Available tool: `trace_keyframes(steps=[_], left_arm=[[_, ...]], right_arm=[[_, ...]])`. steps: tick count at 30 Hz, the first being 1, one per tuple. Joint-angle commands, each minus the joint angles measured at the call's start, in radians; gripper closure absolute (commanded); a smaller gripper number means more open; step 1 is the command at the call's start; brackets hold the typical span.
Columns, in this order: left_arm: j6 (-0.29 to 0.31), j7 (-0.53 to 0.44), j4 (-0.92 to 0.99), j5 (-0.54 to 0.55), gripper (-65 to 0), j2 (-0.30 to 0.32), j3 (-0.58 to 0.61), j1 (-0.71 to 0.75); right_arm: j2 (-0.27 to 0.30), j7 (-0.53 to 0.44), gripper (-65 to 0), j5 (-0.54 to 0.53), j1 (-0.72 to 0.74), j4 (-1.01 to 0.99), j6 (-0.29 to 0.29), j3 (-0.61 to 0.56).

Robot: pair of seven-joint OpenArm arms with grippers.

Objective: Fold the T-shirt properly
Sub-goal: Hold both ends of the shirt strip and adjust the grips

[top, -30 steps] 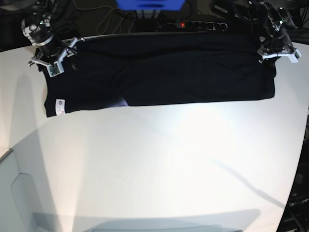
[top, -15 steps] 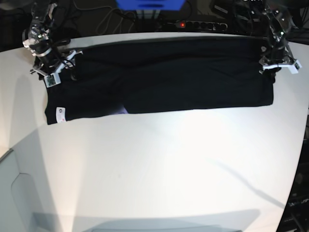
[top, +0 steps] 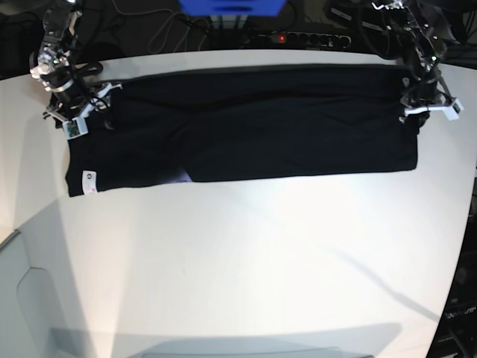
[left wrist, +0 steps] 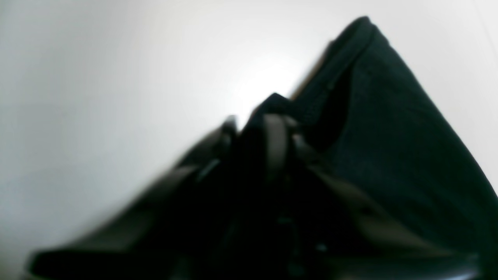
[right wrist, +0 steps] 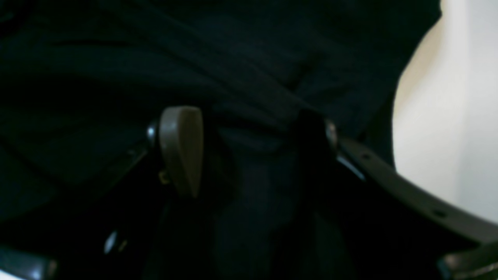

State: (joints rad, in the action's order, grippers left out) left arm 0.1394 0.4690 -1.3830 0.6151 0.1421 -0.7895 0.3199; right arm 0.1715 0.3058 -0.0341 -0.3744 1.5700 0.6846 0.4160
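The black T-shirt (top: 246,123) lies spread as a wide band across the white desk (top: 246,261), toward 12 o'clock. The left tool (top: 426,106) pinches its edge at 3 o'clock. The right tool (top: 74,104), fingers spread wide, straddles a cloth fold at 9 o'clock.

T-shirt (top: 253,123) slightly nearer, left jaws narrower

No legible text anywhere; white tag (top: 88,181) on T-shirt (top: 261,123) hem too small to read.
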Motion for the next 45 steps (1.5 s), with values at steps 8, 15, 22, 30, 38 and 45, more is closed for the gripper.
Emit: trace_keyframes(steps=[8, 15, 22, 30, 38, 45], left_arm=[[-0.008, 0.066, 0.007, -0.014, 0.0, 0.000, 0.026, 0.012], [0.084, 0.066, -0.114, -0.017, 0.0, 0.006, 0.023, 0.034], [0.084, 0.066, -0.292, -0.017, 0.0, -0.020, 0.022, 0.081], [0.082, 0.066, -0.487, -0.021, 0.0, -0.101, 0.009, 0.114], [0.082, 0.066, -0.441, -0.021, -0.3, -0.095, 0.002, 0.114], [0.082, 0.066, -0.335, -0.021, -3.0, -0.055, 0.000, 0.115]], right_arm=[[0.006, 0.065, -38.9, 0.036, -0.008, -0.001, 0.014, 0.001], [0.006, 0.065, -38.9, 0.035, -0.008, -0.001, 0.014, -0.001], [0.006, 0.065, -38.9, 0.035, -0.007, 0.002, 0.014, -0.001], [0.004, 0.066, -38.9, 0.035, -0.005, 0.004, 0.014, -0.001], [0.004, 0.066, -38.9, 0.035, -0.005, 0.004, 0.014, -0.001], [-0.010, 0.066, -38.9, 0.035, -0.005, 0.004, 0.014, -0.001]])
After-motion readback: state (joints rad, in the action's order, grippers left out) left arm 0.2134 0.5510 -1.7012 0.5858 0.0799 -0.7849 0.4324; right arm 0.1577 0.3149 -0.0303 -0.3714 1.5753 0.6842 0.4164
